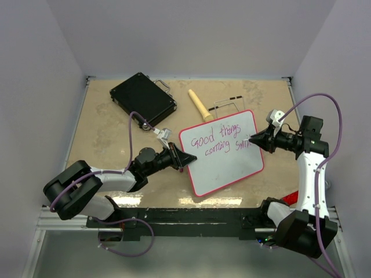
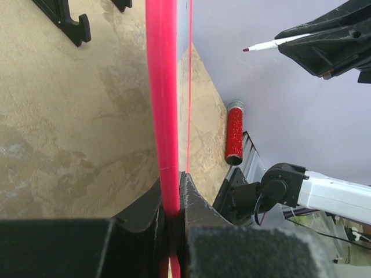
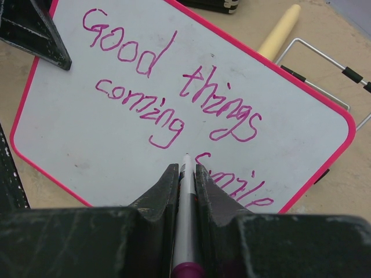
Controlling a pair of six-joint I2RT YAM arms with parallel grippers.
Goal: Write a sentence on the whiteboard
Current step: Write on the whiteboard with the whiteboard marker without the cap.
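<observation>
Clenched on white marker w/ right gripper, tip aimed at whiteboard btw "coming" and "Smile"; can't tell if touching. Pinched shut on board's left red-pink rim w/ left gripper. Held up tilted above mid-table btw both grippers, w/ sentence in pink-purple reading "Good things coming Smile". Beyond it: black case, wooden handle, wire stand; red glitter tube near right arm base

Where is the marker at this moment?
Top view, right side: the marker is clamped in the right gripper, tip at the right edge of the whiteboard.
</observation>
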